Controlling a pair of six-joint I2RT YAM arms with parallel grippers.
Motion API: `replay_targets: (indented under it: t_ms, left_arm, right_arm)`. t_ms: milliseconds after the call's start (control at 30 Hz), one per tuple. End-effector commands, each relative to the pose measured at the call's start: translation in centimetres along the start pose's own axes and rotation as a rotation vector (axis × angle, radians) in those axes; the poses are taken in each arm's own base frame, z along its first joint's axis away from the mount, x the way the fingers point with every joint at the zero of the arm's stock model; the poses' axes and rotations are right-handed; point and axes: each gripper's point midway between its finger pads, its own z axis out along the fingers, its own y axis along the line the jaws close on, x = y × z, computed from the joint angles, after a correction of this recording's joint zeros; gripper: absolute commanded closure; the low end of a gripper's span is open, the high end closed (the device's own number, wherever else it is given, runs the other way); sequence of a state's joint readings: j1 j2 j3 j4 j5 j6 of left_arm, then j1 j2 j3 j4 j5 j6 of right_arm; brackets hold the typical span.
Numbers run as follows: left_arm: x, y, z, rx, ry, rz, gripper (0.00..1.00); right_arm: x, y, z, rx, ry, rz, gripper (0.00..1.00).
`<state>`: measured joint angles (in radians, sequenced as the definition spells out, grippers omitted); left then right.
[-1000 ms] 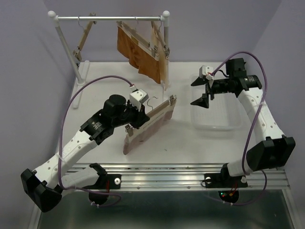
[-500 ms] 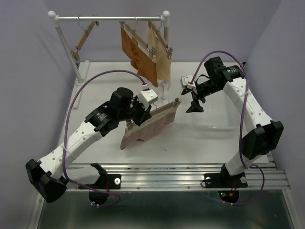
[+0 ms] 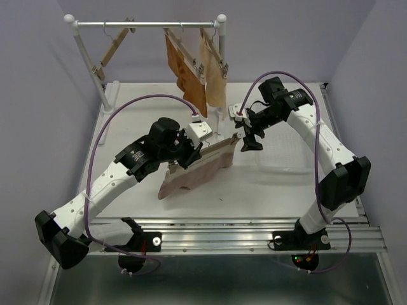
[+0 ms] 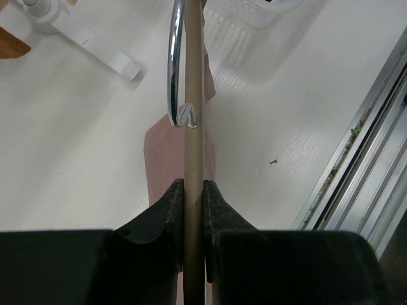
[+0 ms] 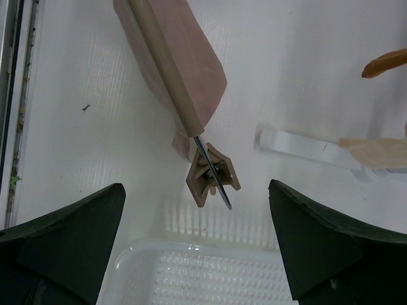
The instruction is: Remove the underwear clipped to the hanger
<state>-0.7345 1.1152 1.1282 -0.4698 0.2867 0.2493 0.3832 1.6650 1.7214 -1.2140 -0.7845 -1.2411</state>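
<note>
No pair was off yet: my left pincer (image 4: 193, 189) gripped the pink underwear (image 3: 191, 176)'s hanger (image 4: 193, 121), right pincer (image 5: 196, 185) gaping over its clip (image 5: 213, 173).

This is a robotics lab bench set up for trials; two white-and-black robot arms, the left arm (image 3: 108, 184) and the right arm (image 3: 327, 143), are bolted to a slotted metal rail (image 3: 254, 232) along the near edge of a white table (image 3: 280, 190); purple cables (image 3: 146, 96) loop loose along the arms; plain lilac walls (image 3: 38, 76) box the table in on the left, back and right; a small rack (image 3: 146, 24) of white tubing stands on the tabletop as a staged prop, with underwear (image 3: 184, 70) clipped to wooden hangers (image 3: 114, 46); a clear plastic bin (image 3: 292, 166) sits near the right arm; bare wiring shows at the arm bases.
</note>
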Motion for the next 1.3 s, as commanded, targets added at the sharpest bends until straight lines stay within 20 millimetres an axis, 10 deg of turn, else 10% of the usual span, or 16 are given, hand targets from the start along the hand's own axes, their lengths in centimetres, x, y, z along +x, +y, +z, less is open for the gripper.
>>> replay_targets:
  t_ms: [0,433,633,1167,1200,1267]
  left_arm:
    - [-2.4,0.0,-0.9,-0.011,-0.081,0.043,1.00]
    - [-2.2,0.5,-1.2,-0.047,-0.076,0.036,1.00]
    - [-2.4,0.5,-1.6,-0.052,-0.089,0.038,1.00]
    - [-2.5,1.3,-1.9,-0.104,-0.107,0.023,1.00]
    - [-2.5,1.3,-1.8,-0.104,-0.107,0.021,1.00]
    - [-2.4,1.6,-1.6,-0.120,-0.103,0.006,1.00]
  right_arm:
    - [-1.0,-1.0,0.3,0.026,0.006,-0.042,0.00]
    - [-1.0,-1.1,1.3,0.013,0.019,-0.057,0.10]
    - [-0.6,-2.3,1.5,0.064,0.059,-0.013,0.99]
    - [-1.3,-3.4,1.9,0.100,0.045,0.020,0.99]
    - [-1.4,-3.6,1.9,0.114,0.040,0.036,0.57]
    - [-1.7,-4.5,1.7,0.171,0.027,0.059,0.26]
